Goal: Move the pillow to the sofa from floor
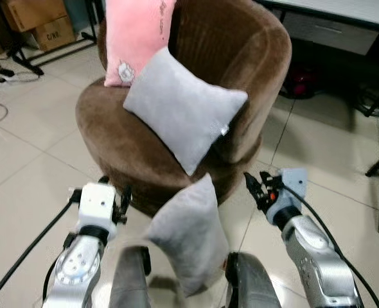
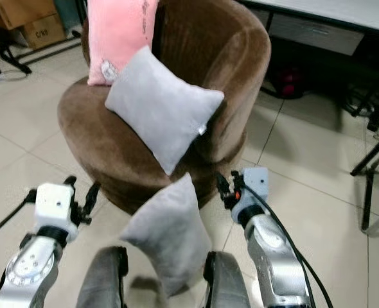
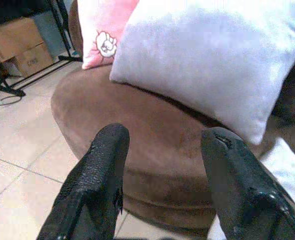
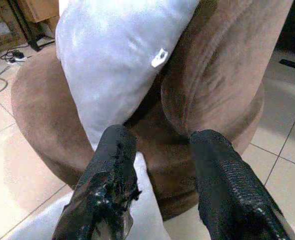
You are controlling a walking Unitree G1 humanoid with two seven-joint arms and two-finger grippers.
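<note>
Soft grey square pillow [image 1: 188, 234] stands on its corner on glossy floor tiles [image 1: 29, 173], leaning on round brown velvet sofa [image 1: 241, 58]. Left gripper [image 3: 162, 150] at its 9 o'clock, right gripper [image 4: 160, 150] at 3; both spread, holding nothing. Second grey cushion [image 1: 183, 109] and pink plush cushion [image 1: 135, 32] on seat.

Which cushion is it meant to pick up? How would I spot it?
Find the round brown chair. Two pillows lie on its seat, one pink, one grey. The target is the second grey pillow, standing on the floor against the chair's front.
</note>
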